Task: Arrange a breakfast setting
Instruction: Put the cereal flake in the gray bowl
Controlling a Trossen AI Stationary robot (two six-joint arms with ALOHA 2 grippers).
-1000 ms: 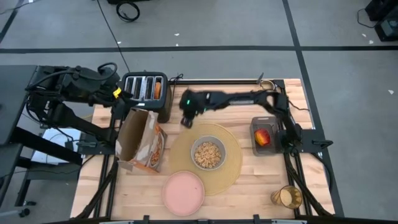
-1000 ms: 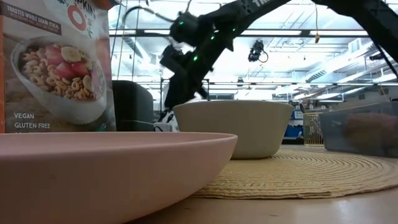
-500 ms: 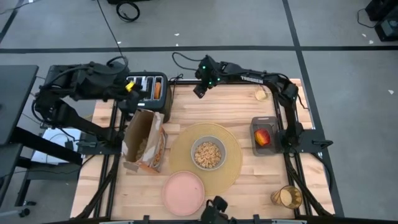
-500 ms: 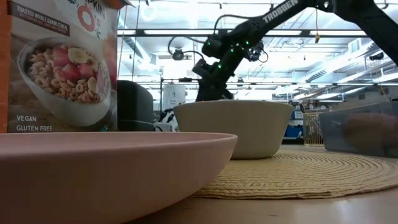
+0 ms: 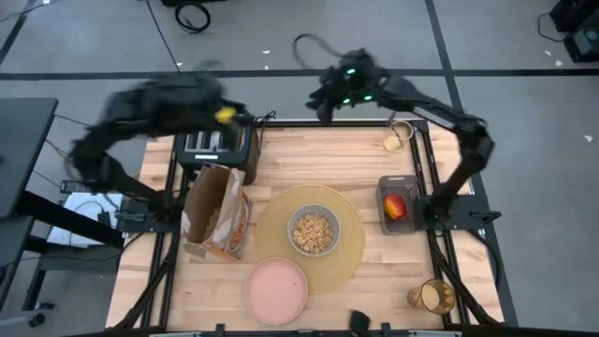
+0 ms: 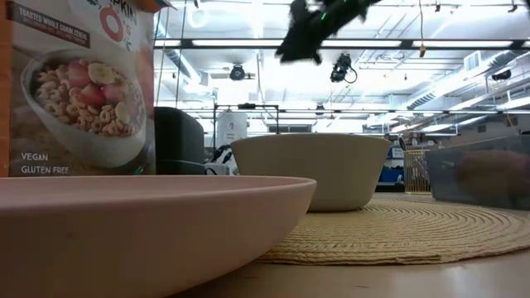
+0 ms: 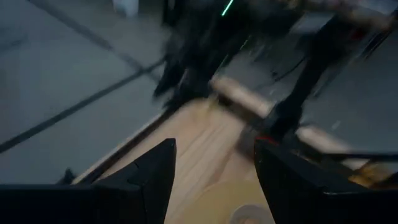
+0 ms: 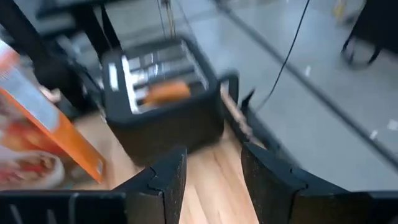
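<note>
Now right gripper — fingers parted, empty — beyond the table's far edge, no longer over it.

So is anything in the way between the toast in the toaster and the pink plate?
Yes. The cereal box stands on the table between the toaster, where the toast sits in a slot, and the pink plate.

A large round tan woven placemat lies mid-table, a grey-green bowl of cereal on it — a pink plate overlaps its near-left edge; an amber tumbler stands upright at the near-right corner.
</note>
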